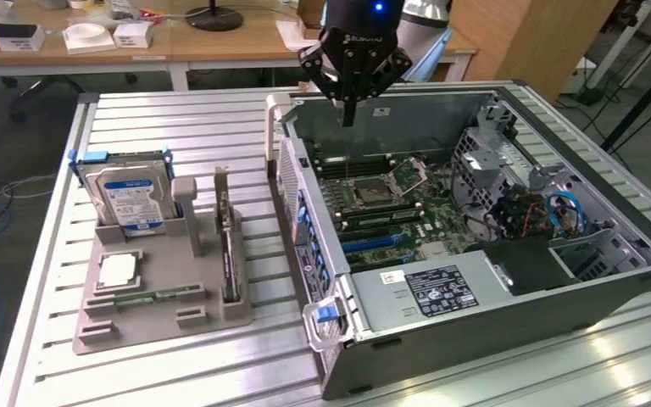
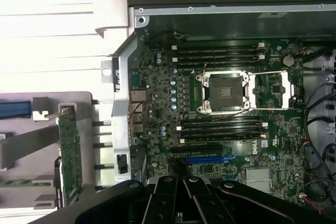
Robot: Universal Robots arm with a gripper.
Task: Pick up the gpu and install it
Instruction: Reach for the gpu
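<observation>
Grey plastic comes first: a holder tray (image 1: 145,326) on the slatted metal table (image 1: 133,373), well off to the exterior view's left of your jaws and nearer the camera than they are. At the tray's far end a hard drive (image 1: 131,199) with a blue-white label stands upright. Nearer the camera lie a square processor chip (image 1: 116,271) and a narrow memory strip (image 1: 150,297).

The gpu (image 1: 230,254) stands on edge in the slot along the tray side closest to your jaws, with its silver bracket at the far end, well apart from them. In the wrist view the gpu (image 2: 69,150) shows as a green card just outside the case wall.

Next comes the open computer case (image 1: 507,322), lying on its side beside the tray. Your jaws hang over its far edge, closed together to a point and holding nothing, above the motherboard (image 1: 416,216). Below them, in the wrist view, sit the processor socket (image 2: 226,92), the memory slots (image 2: 220,127) and a blue expansion slot (image 2: 207,158); the blue slot is the closest to the jaws. To the exterior view's right of the jaws, the case holds blue cables (image 1: 569,212).
</observation>
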